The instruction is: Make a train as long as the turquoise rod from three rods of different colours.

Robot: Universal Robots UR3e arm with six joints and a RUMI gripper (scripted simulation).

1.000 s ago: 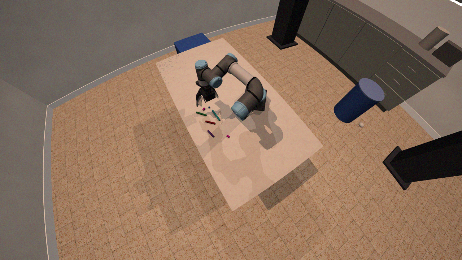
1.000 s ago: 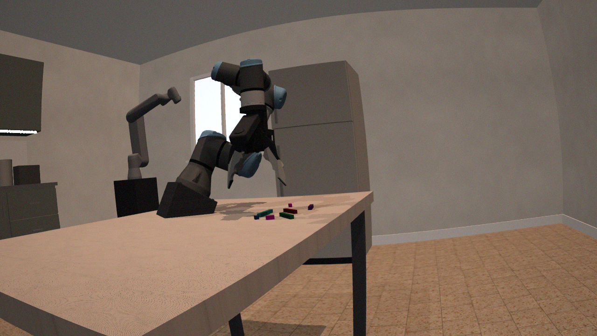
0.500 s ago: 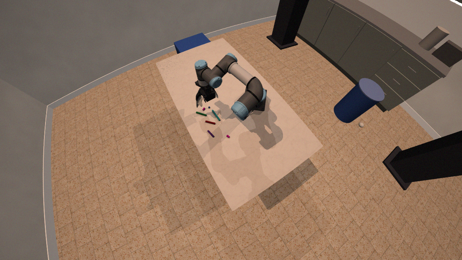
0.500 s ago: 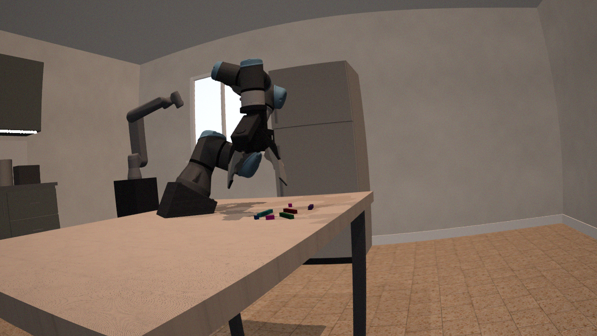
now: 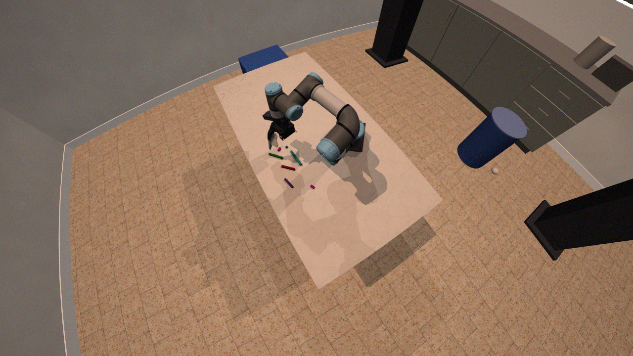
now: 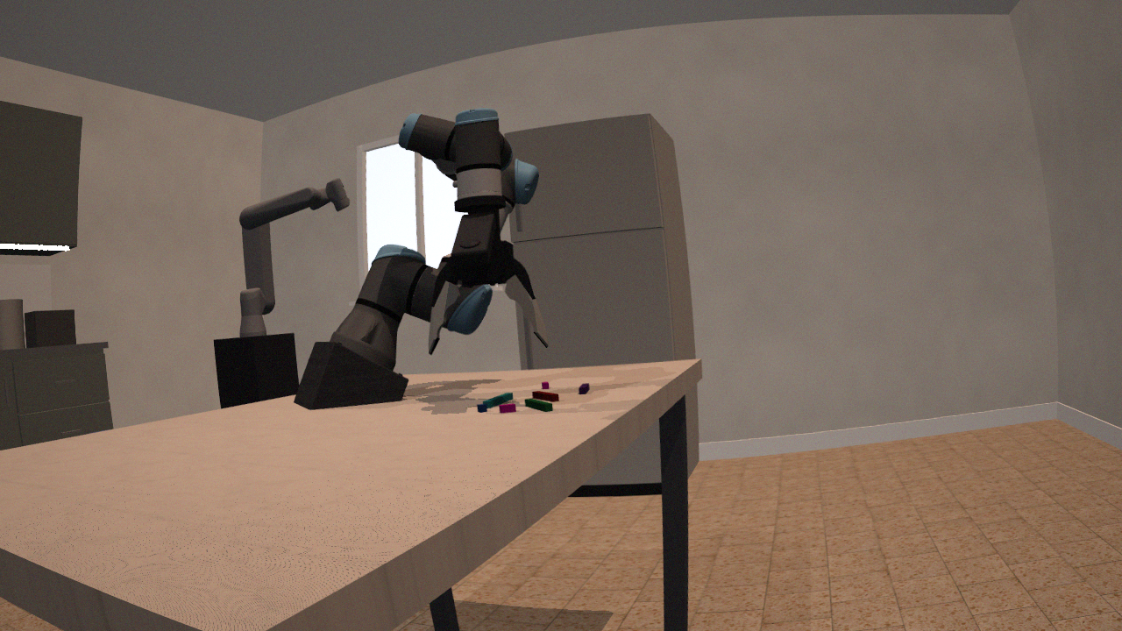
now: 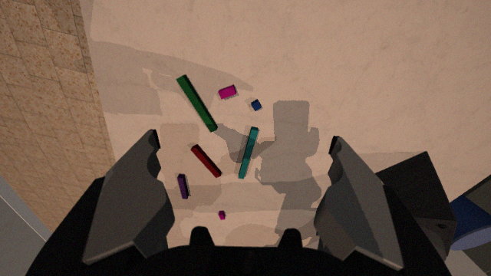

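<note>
Wrist view: the gripper [image 5: 283, 139] [image 6: 486, 345] [image 7: 245, 133] hangs above the rods, jaws spread wide, pinching nothing.
Turquoise rod [image 5: 295, 157] [image 6: 498, 400] [image 7: 248, 152]: flat on the table [image 5: 398, 195] [image 6: 314, 486] [image 7: 345, 69], the measure.
Likely train: red rod [image 5: 288, 167] [image 6: 545, 396] [image 7: 206, 161], a magenta rod [image 5: 279, 149] [image 6: 507, 407] [image 7: 228, 92] and blue rod [image 5: 287, 147] [image 6: 481, 407] [image 7: 256, 105], all apart; seven, two and one make ten.
Grip advice: turn jaws across a rod's long sides, descend straight, close at mid-length.
Joining advice: align flat ends, ease together, avoid nudging the green rod [image 5: 275, 155] [image 6: 538, 405] [image 7: 196, 103].
Shapes: square-edged bars; blue nearly a cube.
Surfaces: plain-coloured rods, pale, faintly mottled tabletop, grey angular fingers.
</note>
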